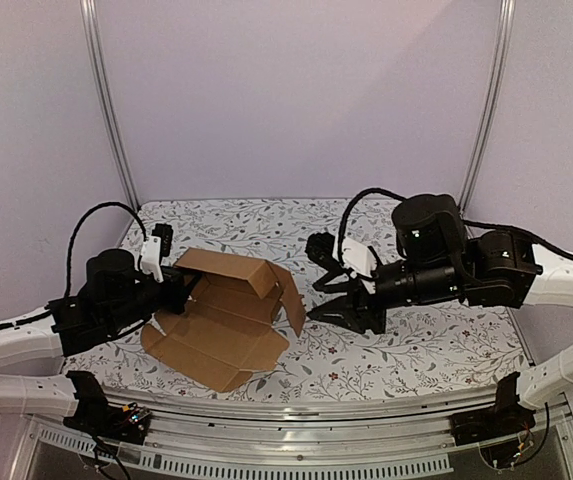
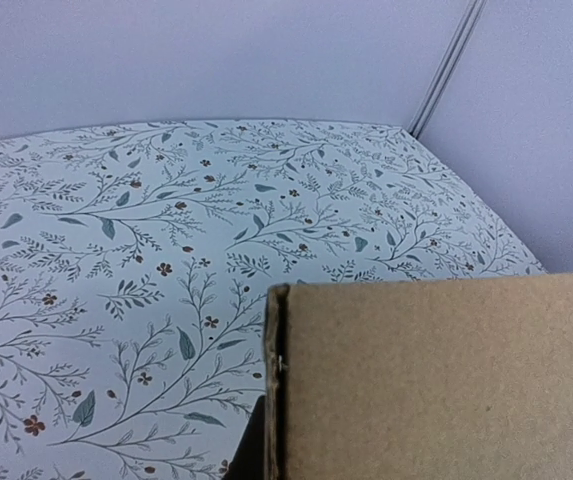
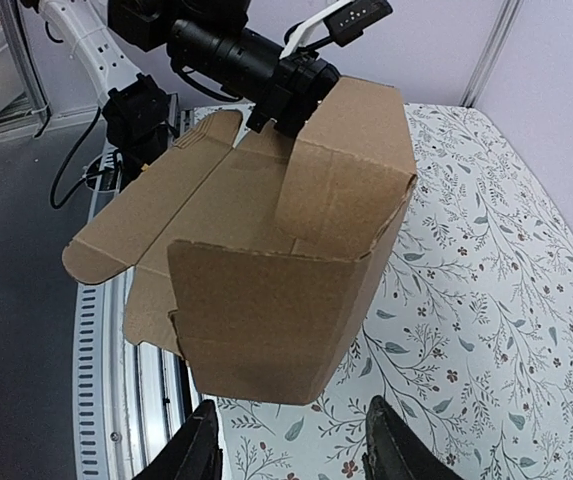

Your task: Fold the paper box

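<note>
Two arms flank one carton on the floral table (image 1: 436, 350). Between the hands lies the paper box (image 1: 221, 325), half-erected: base flat, far walls up, near flaps splayed.

The left gripper (image 1: 176, 290) looks pinched on the edge of the side wall, keeping it upright. The right gripper (image 1: 318, 282) has its jaws spread wide and holds nothing. The box sits straight ahead of its tips, near but apart.

Step, as judged: walls going up, roughly mid-task. The next move likely calls for the right hand to advance onto the facing wall (image 3: 266, 320) and press it inward while the left anchors the box.
</note>
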Controlling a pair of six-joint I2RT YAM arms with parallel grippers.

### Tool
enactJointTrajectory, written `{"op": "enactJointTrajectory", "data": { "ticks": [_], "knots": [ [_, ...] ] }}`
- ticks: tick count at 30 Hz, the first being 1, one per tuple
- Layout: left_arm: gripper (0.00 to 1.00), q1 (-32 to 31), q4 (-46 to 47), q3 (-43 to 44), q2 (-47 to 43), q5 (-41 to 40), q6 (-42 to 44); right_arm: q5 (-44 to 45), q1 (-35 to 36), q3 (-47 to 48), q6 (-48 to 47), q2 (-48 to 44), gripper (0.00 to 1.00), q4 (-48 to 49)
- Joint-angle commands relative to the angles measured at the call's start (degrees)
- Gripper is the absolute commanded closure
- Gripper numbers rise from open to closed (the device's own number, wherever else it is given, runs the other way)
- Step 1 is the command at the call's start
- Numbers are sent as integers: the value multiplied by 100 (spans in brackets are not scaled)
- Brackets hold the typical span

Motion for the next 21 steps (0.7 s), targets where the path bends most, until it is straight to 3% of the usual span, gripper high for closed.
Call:
{"op": "enactJointTrajectory", "data": {
  "ticks": [1, 9, 21],
  "knots": [
    [100, 63, 97, -45, -32, 79, 85, -409, -40, 238, -69, 307, 53, 109],
    [100, 63, 119, -86, -68, 77, 110, -619, -63, 415, -27, 709, 56, 305],
    [100, 63, 138, -150, -289, -162, 40, -168, -59, 741, 168, 1283, 55, 553]
  ]
}}
